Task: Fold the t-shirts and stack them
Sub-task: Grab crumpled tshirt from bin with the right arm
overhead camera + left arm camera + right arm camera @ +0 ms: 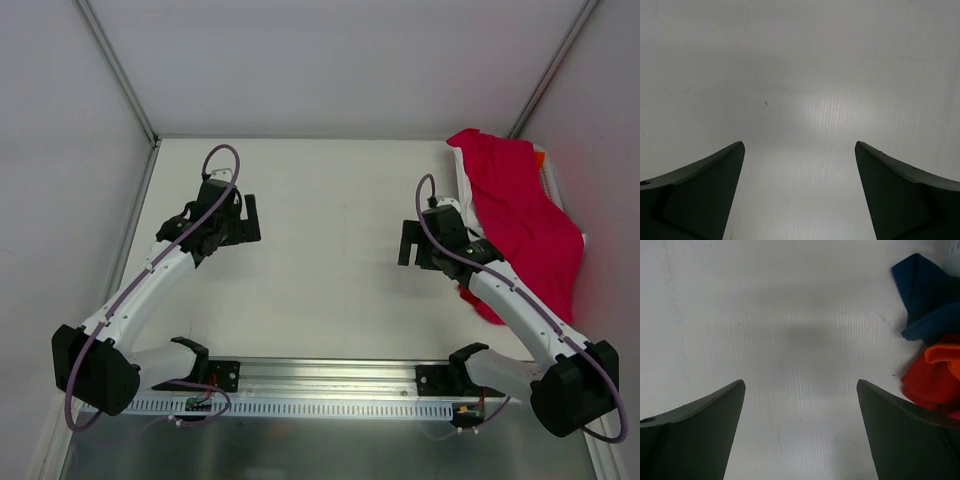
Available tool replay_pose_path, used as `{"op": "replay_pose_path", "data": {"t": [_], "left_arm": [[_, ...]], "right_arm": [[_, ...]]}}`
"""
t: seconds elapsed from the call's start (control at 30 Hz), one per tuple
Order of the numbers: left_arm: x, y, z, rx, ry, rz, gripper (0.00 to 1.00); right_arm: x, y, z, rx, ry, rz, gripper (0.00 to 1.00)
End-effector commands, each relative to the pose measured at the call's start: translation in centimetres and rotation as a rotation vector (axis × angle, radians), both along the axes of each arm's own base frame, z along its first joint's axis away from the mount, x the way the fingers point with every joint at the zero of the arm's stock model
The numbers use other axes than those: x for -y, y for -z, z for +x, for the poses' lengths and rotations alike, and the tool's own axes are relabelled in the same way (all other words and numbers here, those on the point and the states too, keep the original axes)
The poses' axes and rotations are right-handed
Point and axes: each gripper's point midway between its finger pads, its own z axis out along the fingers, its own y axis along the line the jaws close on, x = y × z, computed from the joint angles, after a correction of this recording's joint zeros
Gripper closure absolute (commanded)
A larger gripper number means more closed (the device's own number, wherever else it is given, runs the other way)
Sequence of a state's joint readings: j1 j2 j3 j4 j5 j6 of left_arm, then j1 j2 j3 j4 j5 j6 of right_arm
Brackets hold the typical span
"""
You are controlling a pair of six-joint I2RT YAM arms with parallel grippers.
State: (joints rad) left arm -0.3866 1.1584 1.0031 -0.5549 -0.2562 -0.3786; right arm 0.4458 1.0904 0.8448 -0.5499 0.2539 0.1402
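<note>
Both pincers hang open over bare worktop (330,260). The left pincer (250,215) has its fingers spread with nothing between them, and the right pincer (407,243) is just as wide apart and empty. The crimson shirt (520,215) lies crumpled in a heap along the far right edge, beside your right arm. Only a sliver of the orange shirt (540,158) peeks out at its far side. The right wrist view also shows a dark blue cloth (922,295) bundled close to them.

Your first job, I'd judge, is to pull one shirt free. Swing the right pincer to the near edge of the crimson heap, pinch a single layer at a hem or shoulder, and drag it to the open middle. Bring the left pincer in on the opposite corner so the cloth spreads flat. Take care not to lift two garments at once.
</note>
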Motion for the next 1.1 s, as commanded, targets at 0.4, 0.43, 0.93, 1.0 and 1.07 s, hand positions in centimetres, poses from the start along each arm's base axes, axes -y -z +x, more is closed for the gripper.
{"op": "replay_pose_path", "data": {"t": [0.4, 0.43, 0.93, 1.0, 1.07], "left_arm": [[-0.2, -6.7, 0.4, 0.220, 0.020, -0.040, 0.05], [-0.7, -6.7, 0.2, 0.228, 0.006, -0.028, 0.05], [1.0, -7.5, -0.1, 0.229, 0.081, -0.089, 0.04], [0.8, -7.4, 0.0, 0.231, 0.074, -0.081, 0.03], [0.6, -7.3, 0.0, 0.230, 0.066, -0.072, 0.03]], "right_arm": [[-7.4, -5.2, 2.8, 0.246, -0.188, 0.207, 0.01], [-5.8, -4.3, 2.9, 0.193, -0.133, 0.117, 0.00], [19.4, -8.4, 10.0, 0.192, 0.742, -0.108, 0.01], [20.6, -8.4, 11.1, 0.178, 0.759, -0.094, 0.01], [21.2, -8.3, 11.6, 0.171, 0.770, -0.103, 0.01]]}}
